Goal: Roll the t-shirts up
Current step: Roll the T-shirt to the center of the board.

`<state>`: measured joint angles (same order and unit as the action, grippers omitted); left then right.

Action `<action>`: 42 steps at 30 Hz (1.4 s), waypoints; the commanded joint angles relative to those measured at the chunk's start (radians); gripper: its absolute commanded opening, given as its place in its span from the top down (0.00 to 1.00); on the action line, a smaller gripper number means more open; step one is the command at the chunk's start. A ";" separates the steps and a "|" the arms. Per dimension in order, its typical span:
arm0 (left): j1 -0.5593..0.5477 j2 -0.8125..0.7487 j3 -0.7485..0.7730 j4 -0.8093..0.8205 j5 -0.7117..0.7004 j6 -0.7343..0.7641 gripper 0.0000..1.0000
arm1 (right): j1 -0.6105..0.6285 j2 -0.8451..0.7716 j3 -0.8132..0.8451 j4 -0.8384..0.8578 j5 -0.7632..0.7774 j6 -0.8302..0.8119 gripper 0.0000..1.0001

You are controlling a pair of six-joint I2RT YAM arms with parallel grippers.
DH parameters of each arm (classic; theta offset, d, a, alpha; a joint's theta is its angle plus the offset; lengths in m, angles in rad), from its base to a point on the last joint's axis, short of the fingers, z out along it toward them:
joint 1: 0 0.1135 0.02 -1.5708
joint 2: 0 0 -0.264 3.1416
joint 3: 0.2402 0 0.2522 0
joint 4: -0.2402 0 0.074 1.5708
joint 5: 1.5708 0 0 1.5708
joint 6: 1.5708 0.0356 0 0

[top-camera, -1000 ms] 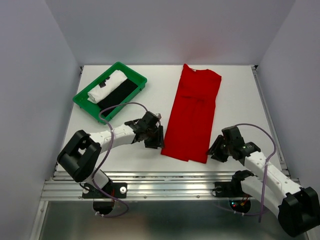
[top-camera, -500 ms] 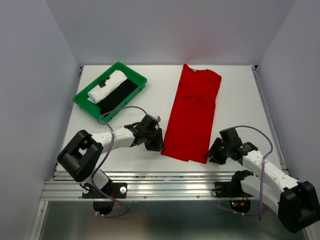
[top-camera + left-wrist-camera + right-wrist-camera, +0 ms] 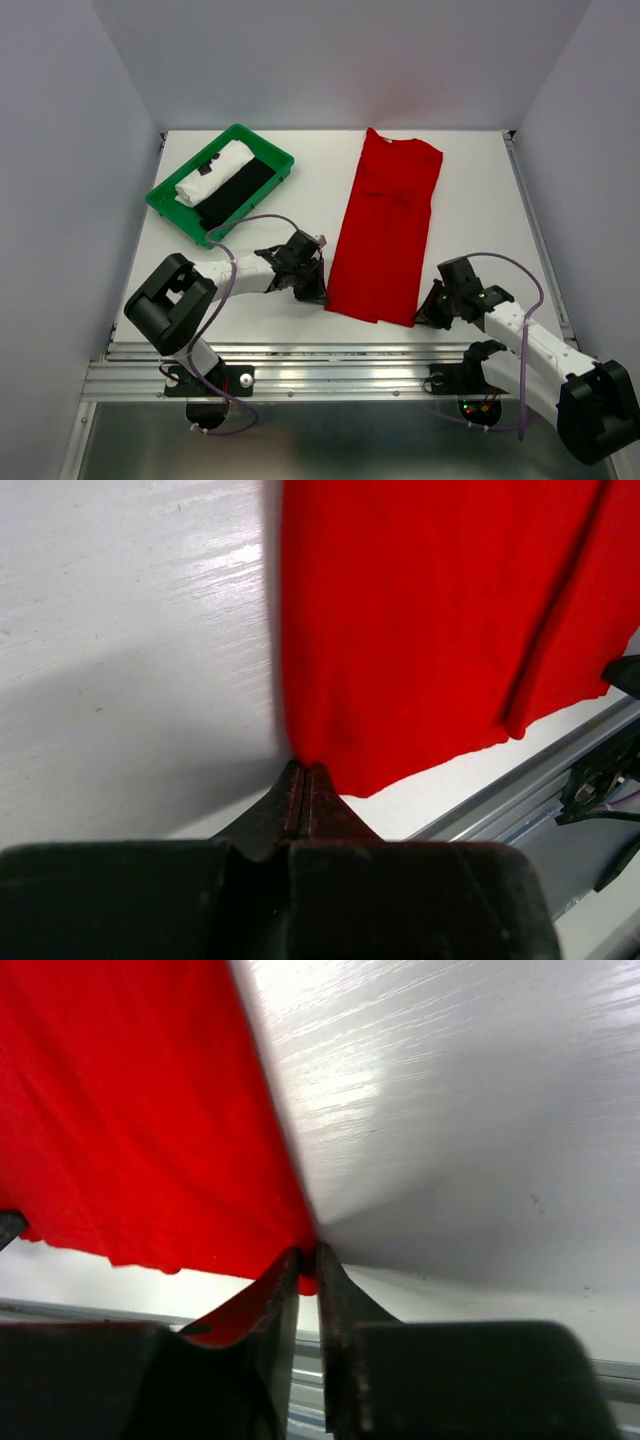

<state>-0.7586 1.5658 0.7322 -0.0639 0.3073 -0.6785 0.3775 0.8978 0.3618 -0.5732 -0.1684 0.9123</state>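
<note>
The t-shirt lies as a long strip on the counter; left jaws pinch its near left corner, right jaws its near right corner, close to the counter's near edge.

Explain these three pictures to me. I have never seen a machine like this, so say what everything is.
This is a robot: two arms bolted at the near edge of a table. The overhead picture looks down from behind them, left arm on the left. The other two come from a camera on each wrist; the dark shapes at the bottom are that arm's own fingers. A red t-shirt, folded into a long strip, lies flat on the table. A green tray at the far left holds a white roll and a black cloth. The left gripper is shut at the t-shirt's near left corner and seems to pinch it; the right gripper is shut on the near right corner, red cloth showing between its fingers.
</note>
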 commanded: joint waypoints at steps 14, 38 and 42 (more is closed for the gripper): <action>-0.011 -0.055 0.134 -0.082 -0.005 -0.018 1.00 | 0.017 -0.053 0.183 -0.128 0.124 -0.004 0.99; 0.025 0.066 0.279 -0.096 -0.047 -0.007 1.00 | 0.017 0.104 0.313 -0.137 0.343 0.019 0.99; 0.039 0.092 0.302 -0.090 -0.045 0.003 1.00 | 0.017 0.136 0.322 -0.120 0.360 0.017 0.99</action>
<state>-0.7311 1.6520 0.9806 -0.1684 0.2726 -0.6960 0.3878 1.0195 0.6346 -0.7242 0.1310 0.9237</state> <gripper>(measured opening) 0.019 0.015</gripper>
